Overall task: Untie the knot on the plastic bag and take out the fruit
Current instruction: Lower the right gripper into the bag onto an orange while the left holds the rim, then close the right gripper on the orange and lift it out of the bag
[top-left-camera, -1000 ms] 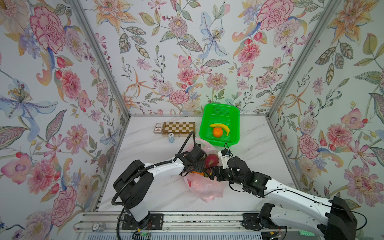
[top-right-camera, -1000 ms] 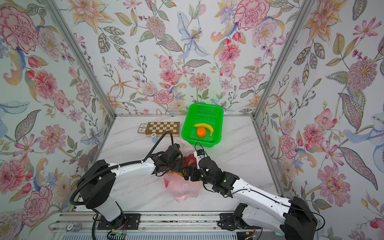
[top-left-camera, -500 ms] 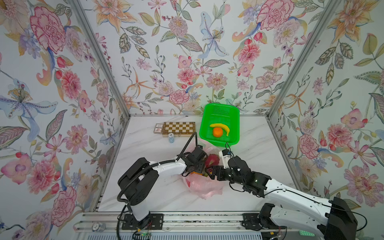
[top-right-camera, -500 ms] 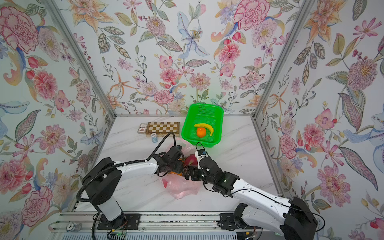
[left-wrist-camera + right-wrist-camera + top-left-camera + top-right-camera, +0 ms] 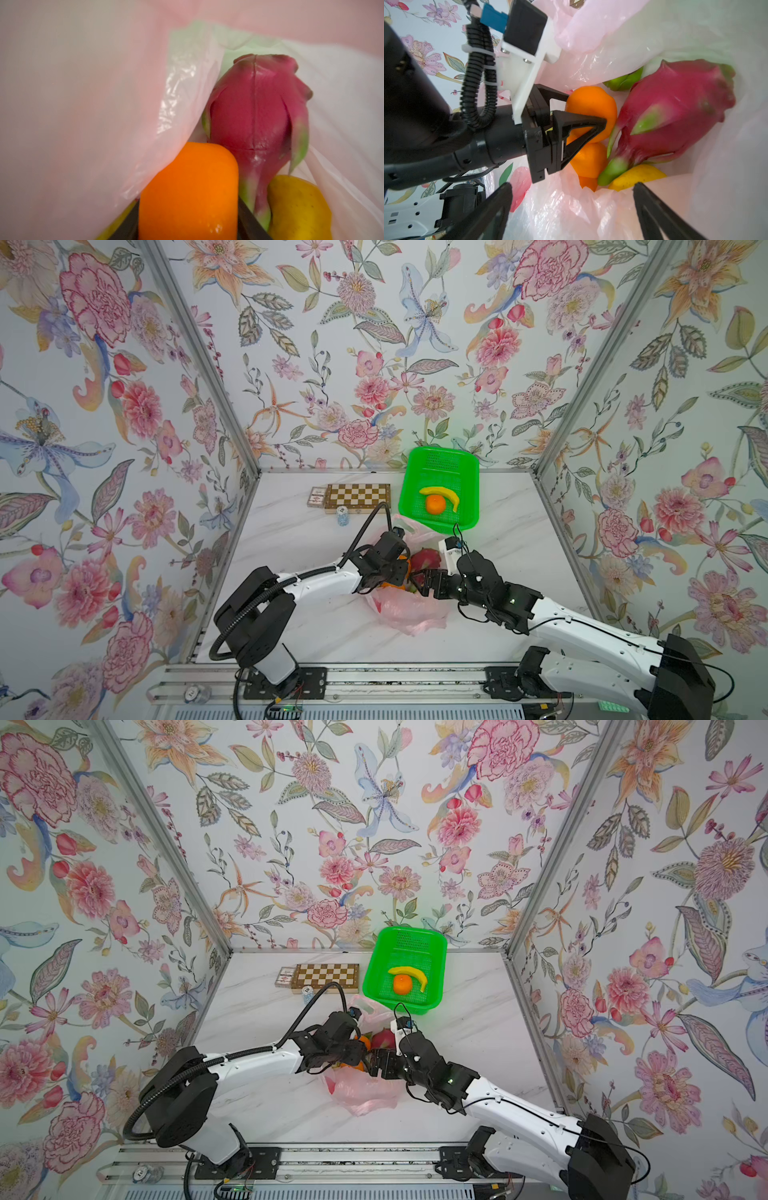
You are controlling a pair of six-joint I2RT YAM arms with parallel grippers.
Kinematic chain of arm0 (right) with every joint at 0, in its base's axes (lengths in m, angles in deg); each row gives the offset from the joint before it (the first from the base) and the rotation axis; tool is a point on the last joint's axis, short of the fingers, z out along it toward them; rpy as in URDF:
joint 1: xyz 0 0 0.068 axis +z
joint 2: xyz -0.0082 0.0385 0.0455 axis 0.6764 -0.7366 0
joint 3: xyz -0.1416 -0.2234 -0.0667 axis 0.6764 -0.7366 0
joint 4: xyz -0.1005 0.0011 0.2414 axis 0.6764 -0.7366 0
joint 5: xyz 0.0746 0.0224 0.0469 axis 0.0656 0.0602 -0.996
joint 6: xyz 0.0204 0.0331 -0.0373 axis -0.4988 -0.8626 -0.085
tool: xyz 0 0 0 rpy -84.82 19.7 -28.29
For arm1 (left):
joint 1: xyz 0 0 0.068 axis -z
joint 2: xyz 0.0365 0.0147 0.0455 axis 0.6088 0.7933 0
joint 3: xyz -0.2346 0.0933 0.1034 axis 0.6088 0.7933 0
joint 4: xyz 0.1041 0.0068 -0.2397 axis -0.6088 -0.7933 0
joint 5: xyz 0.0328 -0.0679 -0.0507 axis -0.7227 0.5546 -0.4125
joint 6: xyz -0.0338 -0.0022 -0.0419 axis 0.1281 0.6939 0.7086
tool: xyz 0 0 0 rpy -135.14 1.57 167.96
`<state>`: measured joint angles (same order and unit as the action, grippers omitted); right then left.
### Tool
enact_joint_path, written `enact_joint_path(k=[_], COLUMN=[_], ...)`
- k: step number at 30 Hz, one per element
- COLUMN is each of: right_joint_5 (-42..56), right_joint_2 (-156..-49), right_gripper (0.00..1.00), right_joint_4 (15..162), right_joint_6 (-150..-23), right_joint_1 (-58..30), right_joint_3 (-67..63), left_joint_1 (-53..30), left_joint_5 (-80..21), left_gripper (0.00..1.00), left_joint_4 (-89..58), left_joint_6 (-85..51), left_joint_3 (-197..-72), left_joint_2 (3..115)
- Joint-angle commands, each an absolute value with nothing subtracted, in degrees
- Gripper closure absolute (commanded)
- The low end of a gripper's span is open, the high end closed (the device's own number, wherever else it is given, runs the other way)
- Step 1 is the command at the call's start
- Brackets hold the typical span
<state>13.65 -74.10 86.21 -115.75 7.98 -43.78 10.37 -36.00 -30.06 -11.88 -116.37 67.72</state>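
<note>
Plastic bag (image 5: pixel 409 610): lying mid-table toward the near edge, mouth gaping; knot not showing, so I'm reading it as undone.
Right gripper (image 5: pixel 571 187): sitting at 4 o'clock of the bag, jaws standing wide over its near lip, gripping nothing.
Left gripper (image 5: pixel 586 110): sitting at the bag's 9 o'clock side, fingers pinching the held orange (image 5: pixel 188 191) inside.
Neighbours: dragon fruit (image 5: pixel 675 108) lying just beside the held orange at its 3 o'clock; second orange (image 5: pixel 589 160) and yellow citrus (image 5: pixel 637 174) lying close by.
Green basket (image 5: pixel 469 472): standing at 1 o'clock of the held orange, well apart, carrying a banana (image 5: pixel 442 493) and a basket orange (image 5: pixel 435 504).
Key relation: left arm is doing the holding, so I'm expecting a lift out through the mouth, then travel toward 1 o'clock; film is likely dragging along.
</note>
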Motion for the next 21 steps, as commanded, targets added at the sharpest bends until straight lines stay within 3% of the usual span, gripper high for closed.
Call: enact_joint_path(k=[1,21], right_joint_5=[13.5,6.5], right_joint_2=[-72.8,-66.7], right_gripper=[0.08,0.06], right_joint_4=[87.9,94.6], right_joint_6=[-116.9,-120.8], right_joint_1=[7.3,0.3], right_joint_3=[-44.1,-47.0], left_joint_1=[9.8,9.9], left_joint_5=[-32.7,-21.1], left_gripper=[0.60,0.59], left_joint_4=[-27.3,-5.3], left_joint_6=[-14.2,-30.8], left_joint_3=[-114.7,-100.8], left_joint_2=[63.8,45.1])
